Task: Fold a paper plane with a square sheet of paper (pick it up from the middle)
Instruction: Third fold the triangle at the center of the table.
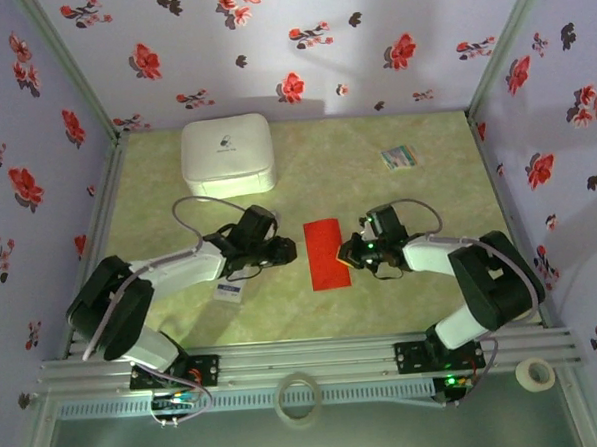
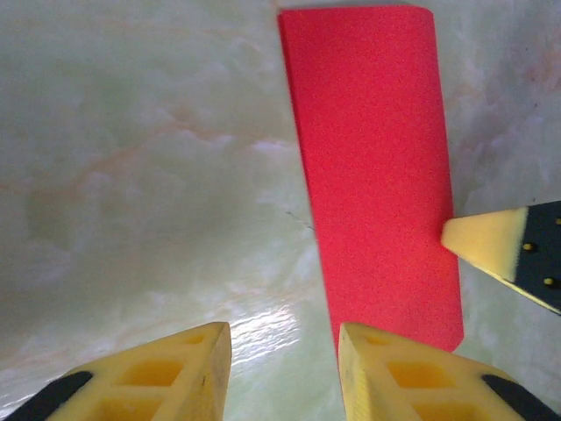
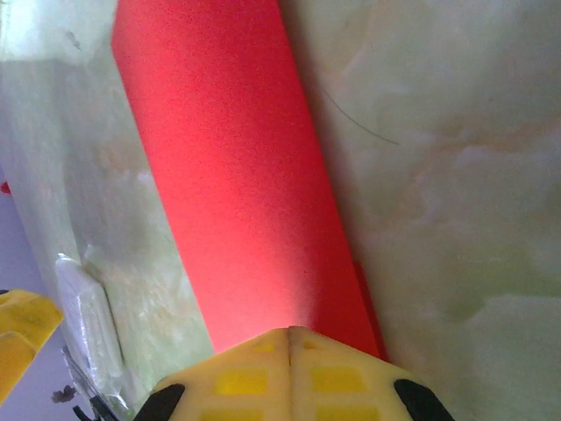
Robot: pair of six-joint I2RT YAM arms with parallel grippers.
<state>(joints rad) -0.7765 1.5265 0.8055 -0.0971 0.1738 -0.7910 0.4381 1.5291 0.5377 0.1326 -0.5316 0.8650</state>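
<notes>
Red paper (image 1: 327, 253) | left fingers (image 2: 193, 368) apart, low beside it | right fingers (image 3: 263, 377) together, low at its edge

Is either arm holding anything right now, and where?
Right jaws are shut on the folded red sheet, apparently pinching its right long edge; left jaws stand open, holding nothing.

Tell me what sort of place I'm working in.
Probably a lab test booth rather than a home: floral-papered walls box in a marbled green tabletop, with an aluminium rail along its near edge.
</notes>
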